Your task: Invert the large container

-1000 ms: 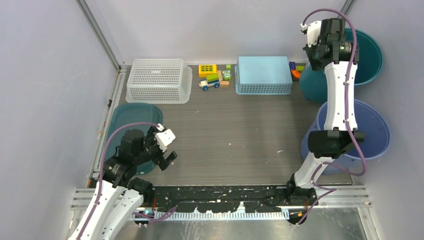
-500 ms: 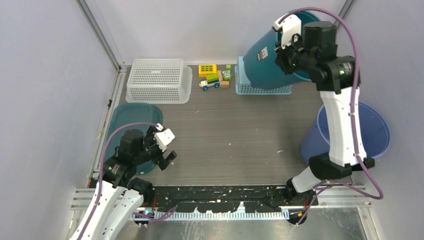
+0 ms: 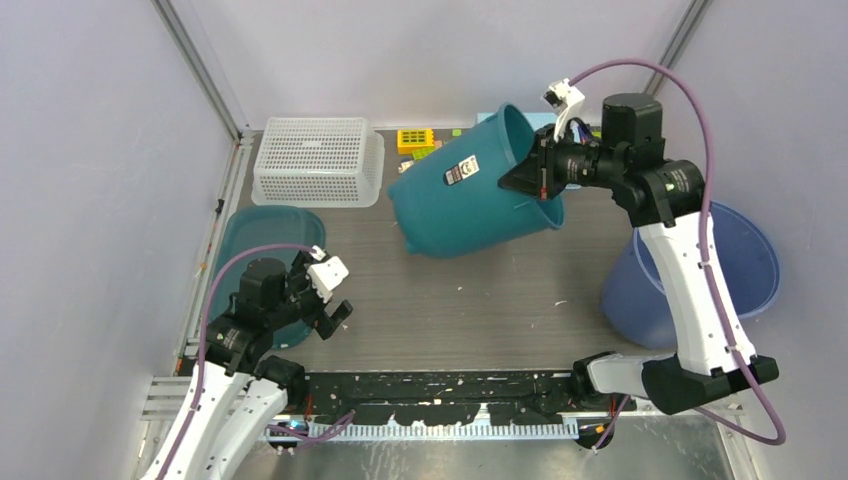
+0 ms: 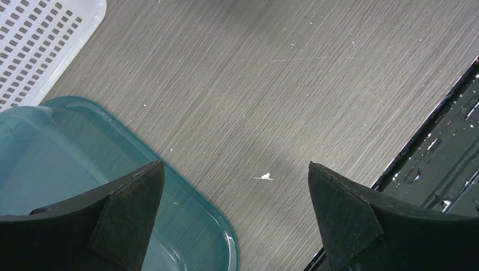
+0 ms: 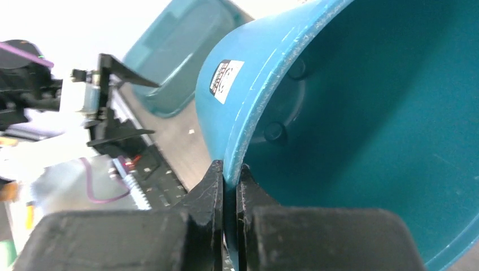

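Observation:
The large teal container hangs tilted on its side above the back middle of the table, its mouth facing right and its base toward the left front. My right gripper is shut on its rim. In the right wrist view the fingers pinch the rim, one outside the wall and one inside the container. My left gripper is open and empty at the front left, over the edge of a shallow teal tray. Its jaws stand wide apart.
A white mesh basket stands at the back left. Toy blocks lie at the back, partly behind the container. A blue bucket stands at the right edge. The teal tray lies at the left.
My right arm has swung the teal container from the back right corner leftward and up over the table, tipping it onto its side. The left arm has barely moved.

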Tool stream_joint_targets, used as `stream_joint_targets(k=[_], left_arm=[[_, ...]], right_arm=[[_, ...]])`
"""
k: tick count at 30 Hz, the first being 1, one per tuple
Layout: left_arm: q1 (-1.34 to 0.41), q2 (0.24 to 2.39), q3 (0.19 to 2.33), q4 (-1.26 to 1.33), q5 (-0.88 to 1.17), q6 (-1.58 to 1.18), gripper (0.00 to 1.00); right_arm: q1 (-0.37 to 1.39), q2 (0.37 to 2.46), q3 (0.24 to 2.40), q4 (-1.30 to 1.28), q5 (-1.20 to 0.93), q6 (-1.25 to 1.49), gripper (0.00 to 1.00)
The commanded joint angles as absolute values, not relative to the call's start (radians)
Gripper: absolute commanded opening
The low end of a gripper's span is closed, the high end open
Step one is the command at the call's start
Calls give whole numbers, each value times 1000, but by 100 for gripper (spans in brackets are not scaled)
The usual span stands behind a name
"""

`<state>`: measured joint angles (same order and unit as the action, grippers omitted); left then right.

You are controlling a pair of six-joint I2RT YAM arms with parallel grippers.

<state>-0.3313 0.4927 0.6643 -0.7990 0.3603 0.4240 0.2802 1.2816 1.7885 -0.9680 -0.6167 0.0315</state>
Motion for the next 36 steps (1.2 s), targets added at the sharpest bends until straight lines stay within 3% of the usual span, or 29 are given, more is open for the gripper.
stream_joint_targets(k=[1,13,21,36], left_arm=[[-320,492,660,-764,379,418,100],[-304,494,661,-762,376,414,100],[-301,499,659,-759,377,414,100],[-301,497,655,-758,383,414,100]], right_arm=[[278,1232,1719,-690,-828,190,1],[278,1187,1238,-157,-992,554,1],[279,1202,1133,-198,-1038,509,2],[263,1214,1079,-482,-1014,221,43]])
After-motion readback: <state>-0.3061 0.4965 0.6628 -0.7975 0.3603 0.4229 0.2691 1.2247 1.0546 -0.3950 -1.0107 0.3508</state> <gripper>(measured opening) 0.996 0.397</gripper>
